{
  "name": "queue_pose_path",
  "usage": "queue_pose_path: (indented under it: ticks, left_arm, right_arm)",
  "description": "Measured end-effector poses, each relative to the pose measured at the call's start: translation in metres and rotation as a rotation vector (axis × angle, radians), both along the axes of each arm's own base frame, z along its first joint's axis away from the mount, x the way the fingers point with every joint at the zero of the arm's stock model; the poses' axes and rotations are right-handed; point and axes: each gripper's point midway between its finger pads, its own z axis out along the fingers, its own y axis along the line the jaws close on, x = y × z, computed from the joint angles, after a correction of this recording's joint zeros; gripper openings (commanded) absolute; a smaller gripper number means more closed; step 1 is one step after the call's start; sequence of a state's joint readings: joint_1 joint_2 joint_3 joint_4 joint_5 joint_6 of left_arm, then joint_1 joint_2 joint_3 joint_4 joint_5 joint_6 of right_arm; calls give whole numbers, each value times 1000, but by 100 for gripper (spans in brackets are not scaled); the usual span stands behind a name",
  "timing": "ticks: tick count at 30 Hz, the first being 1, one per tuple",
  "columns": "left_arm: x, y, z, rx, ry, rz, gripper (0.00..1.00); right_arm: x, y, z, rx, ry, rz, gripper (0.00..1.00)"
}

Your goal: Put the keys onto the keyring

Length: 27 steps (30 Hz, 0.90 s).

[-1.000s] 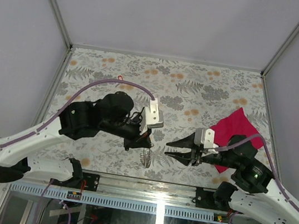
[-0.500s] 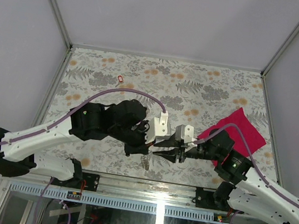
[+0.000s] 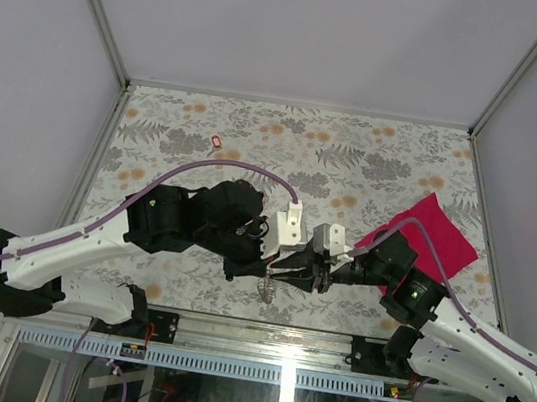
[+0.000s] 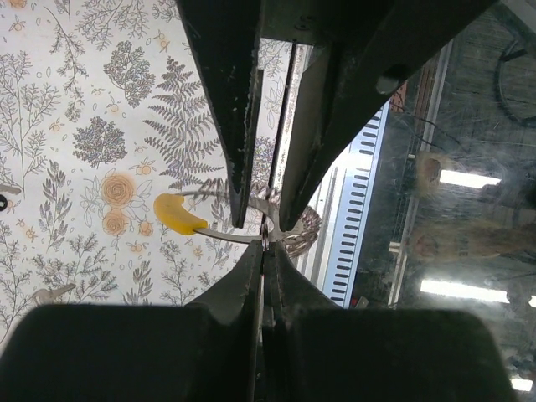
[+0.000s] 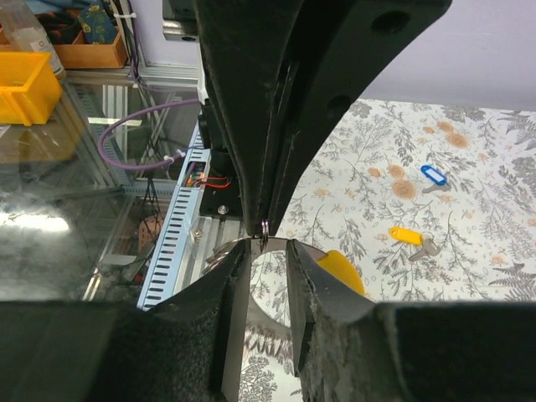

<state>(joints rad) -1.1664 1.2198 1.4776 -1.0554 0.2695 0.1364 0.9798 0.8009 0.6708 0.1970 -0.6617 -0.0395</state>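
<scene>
You see a white table (image 3: 376,157) printed with grey ferns and orange blossoms, a magenta cloth (image 3: 436,231), a red key (image 3: 216,142), a blue key (image 5: 433,175), a yellow key (image 5: 407,235), and the silvery keyring (image 4: 226,237) with its yellow piece (image 4: 177,213).

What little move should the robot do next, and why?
Probably close the right gripper onto the keyring. The left gripper is shut on the keyring and holds it up in the air. The right gripper's fingers sit open on either side of it, right beside that grip, so a gentle squeeze looks like the next step.
</scene>
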Motion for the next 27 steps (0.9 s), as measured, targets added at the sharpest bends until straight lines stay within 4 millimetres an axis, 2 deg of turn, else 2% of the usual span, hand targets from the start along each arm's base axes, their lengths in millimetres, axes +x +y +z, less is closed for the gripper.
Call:
queue_pose_path:
  ticks: [5,12,15,21,27]
  left_arm:
    - [1,0,1,-4,-5,3,0]
    - [1,0,2,-9,-7,2,0]
    - [0,0,2,-10,-8,1,0]
    - [0,0,2,-9,-10,1,0]
    - [-1,2,8,-28,-18,1,2]
  right_arm:
    - [-2,0,-6,-10,18,10,28]
    - [-1,3,-4,4,27,13,26]
    - [0,5,-3,8,29,13,21]
    - [-1,7,-5,6,40,20,1]
    - [-2,7,0,22,42,26,0]
